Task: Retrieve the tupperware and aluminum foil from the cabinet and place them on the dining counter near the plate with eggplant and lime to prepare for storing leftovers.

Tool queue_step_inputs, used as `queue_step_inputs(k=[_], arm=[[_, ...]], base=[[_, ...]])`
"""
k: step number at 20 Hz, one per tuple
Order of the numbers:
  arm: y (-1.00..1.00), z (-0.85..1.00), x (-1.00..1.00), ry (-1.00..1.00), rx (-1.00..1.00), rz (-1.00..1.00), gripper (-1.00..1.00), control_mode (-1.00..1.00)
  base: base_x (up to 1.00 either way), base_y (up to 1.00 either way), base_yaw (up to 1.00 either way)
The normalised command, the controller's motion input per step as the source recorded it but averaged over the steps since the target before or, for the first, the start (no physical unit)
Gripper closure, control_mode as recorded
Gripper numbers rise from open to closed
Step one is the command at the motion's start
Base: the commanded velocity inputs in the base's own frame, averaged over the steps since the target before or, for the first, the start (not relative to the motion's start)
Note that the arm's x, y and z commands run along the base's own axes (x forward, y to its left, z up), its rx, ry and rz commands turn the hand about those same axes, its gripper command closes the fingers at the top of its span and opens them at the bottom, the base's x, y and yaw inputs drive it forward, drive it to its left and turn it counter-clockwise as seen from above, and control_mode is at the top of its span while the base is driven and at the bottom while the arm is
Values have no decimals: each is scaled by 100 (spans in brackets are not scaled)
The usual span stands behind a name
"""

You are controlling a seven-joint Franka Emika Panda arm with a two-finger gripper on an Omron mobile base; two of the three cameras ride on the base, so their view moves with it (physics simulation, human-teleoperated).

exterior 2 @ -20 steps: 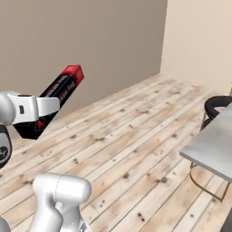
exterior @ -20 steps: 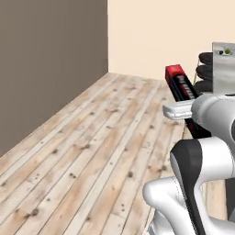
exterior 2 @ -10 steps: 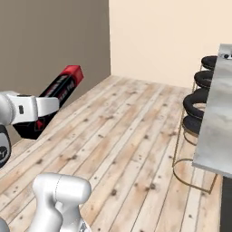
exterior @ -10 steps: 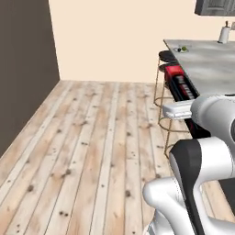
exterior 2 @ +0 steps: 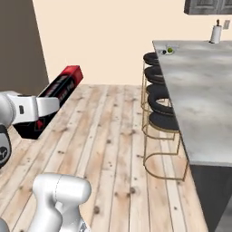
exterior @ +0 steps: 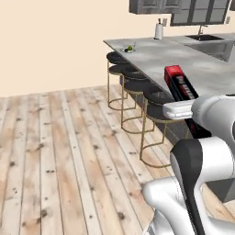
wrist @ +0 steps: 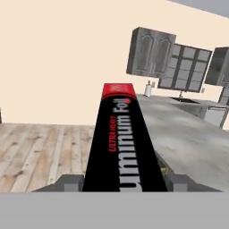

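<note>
Base swung toward dining counter (exterior: 183,64); end effector (wrist: 121,181) still pinching aluminum foil (wrist: 120,143).

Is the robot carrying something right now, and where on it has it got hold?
Yes: the aluminum foil box. The end effector grips it across its width, toward one end, so most of the box sticks out ahead.
</note>
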Motion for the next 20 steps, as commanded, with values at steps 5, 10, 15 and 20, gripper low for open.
queue_step_inputs(k=[5,10,15,20], arm=[[0,0,0,0,0,0,100,100],[0,0,0,0,0,0,100,100],[0,0,0,0,0,0,100,100],[0,0,0,0,0,0,100,100]], base=[[97,88,-50],[100,93,-45],[100,96,-44],[100,100,-34]])
